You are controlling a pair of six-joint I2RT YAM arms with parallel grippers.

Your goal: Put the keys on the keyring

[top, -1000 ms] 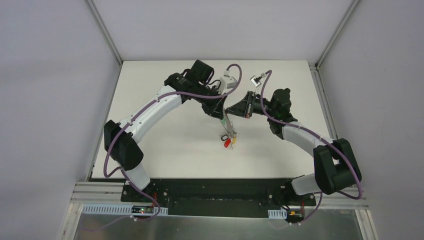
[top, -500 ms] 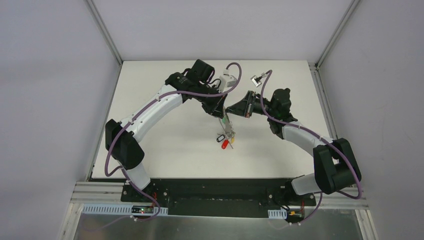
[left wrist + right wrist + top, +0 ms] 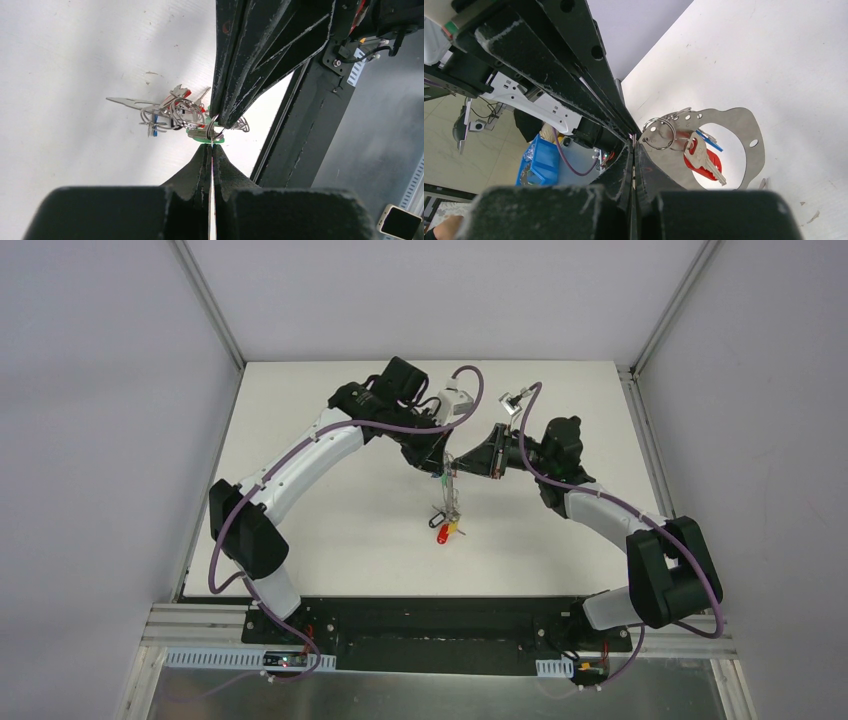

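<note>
Both grippers meet tip to tip above the middle of the white table [image 3: 330,530]. The keyring [image 3: 744,130] is a flat grey metal loop with small holes, hanging on edge below them. My left gripper [image 3: 212,144] is shut on its thin edge, and my right gripper [image 3: 633,143] is shut on its rim from the other side. The keys [image 3: 444,528] dangle from it on small split rings: a silver key on a red tag [image 3: 711,165], a blue tag [image 3: 710,140] and a green tag [image 3: 202,138] show. More keys [image 3: 172,111] bunch behind the green tag.
Grey walls close in the table on three sides. The black base rail [image 3: 440,620] runs along the near edge. Off the table, a blue bin [image 3: 541,160] shows in the right wrist view.
The hanging bunch of keys has swung left and now hangs nearly straight down. Both grippers have barely moved, still shut.
</note>
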